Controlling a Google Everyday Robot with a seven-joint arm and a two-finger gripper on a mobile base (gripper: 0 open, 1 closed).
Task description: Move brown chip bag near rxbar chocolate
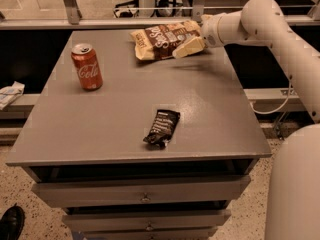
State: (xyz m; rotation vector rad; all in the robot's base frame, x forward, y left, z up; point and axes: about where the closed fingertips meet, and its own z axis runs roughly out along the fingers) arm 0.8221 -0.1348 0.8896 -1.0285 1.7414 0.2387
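The brown chip bag (159, 40) lies at the far middle of the grey table (120, 109), dark brown centre, pale yellow ends. My gripper (189, 47) reaches in from the right on the white arm (260, 19) and sits at the bag's right end, overlapping its edge. The rxbar chocolate (162, 127) is a small black wrapper lying flat near the table's front edge, well apart from the bag and the gripper.
A red soda can (87, 66) stands upright at the table's left. Drawers (145, 196) sit under the tabletop. A metal rail (100, 21) runs behind the table. The robot's white body (295, 184) fills the lower right.
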